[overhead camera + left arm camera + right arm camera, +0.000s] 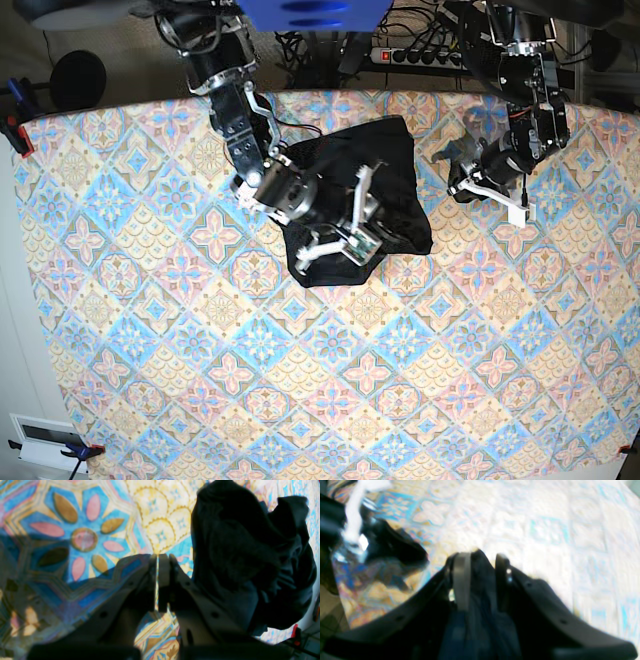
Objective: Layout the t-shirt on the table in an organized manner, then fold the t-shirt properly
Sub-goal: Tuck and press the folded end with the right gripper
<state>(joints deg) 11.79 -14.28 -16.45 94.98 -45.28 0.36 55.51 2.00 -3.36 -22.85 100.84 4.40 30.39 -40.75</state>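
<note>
The t-shirt (360, 200) lies bunched at the table's (150, 350) far centre, directly under the right gripper (335, 240), whose parted fingers hover above the cloth; the left gripper (470, 180), fingers closed and empty, stands beside it.

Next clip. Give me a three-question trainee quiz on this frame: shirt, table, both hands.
1. True or false: the black shirt lies flat and fully spread on the table.
2. Which hand has a gap between its fingers? A) left hand B) right hand
3. Fill in: the left hand's fingers are pressed ____ with nothing between them.

Key: 1 false, it is bunched near the far edge. 2 B. 3 together.
</note>
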